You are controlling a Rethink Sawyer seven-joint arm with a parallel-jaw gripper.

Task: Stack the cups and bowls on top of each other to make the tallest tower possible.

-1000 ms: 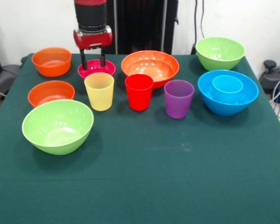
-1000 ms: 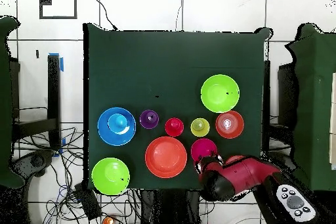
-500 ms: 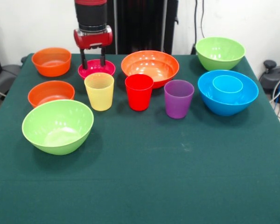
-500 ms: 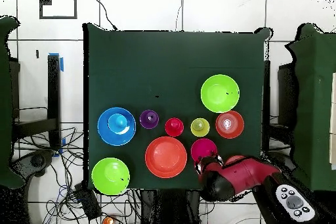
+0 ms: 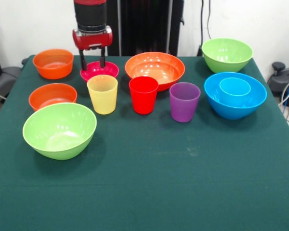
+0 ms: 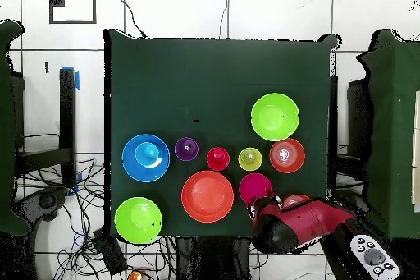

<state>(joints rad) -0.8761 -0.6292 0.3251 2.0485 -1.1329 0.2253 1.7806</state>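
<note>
My gripper (image 5: pixel 92 61) hangs open and empty over the far rim of the small magenta bowl (image 5: pixel 100 70), at the table's back, left of centre. In a row in front stand the yellow cup (image 5: pixel 102 94), red cup (image 5: pixel 143 95) and purple cup (image 5: pixel 184 101). The light blue cup (image 5: pixel 235 86) sits inside the large blue bowl (image 5: pixel 216 98). The wide orange bowl (image 5: pixel 155 69) is behind the red cup. Two small orange bowls (image 5: pixel 53 63) (image 5: pixel 52 95) and a lime green bowl (image 5: pixel 59 129) are at the left. The other lime green bowl (image 5: pixel 227 54) is at the far right. In the overhead view the arm (image 6: pixel 297 226) reaches to the magenta bowl (image 6: pixel 254 186).
All bowls and cups stand upright on the green cloth table (image 5: pixel 183 183). A dark column (image 5: pixel 144 24) stands behind the table's far edge. Cables lie off the table.
The gripper has shifted a little to the left in the front view. The magenta bowl and the other things have not moved.
</note>
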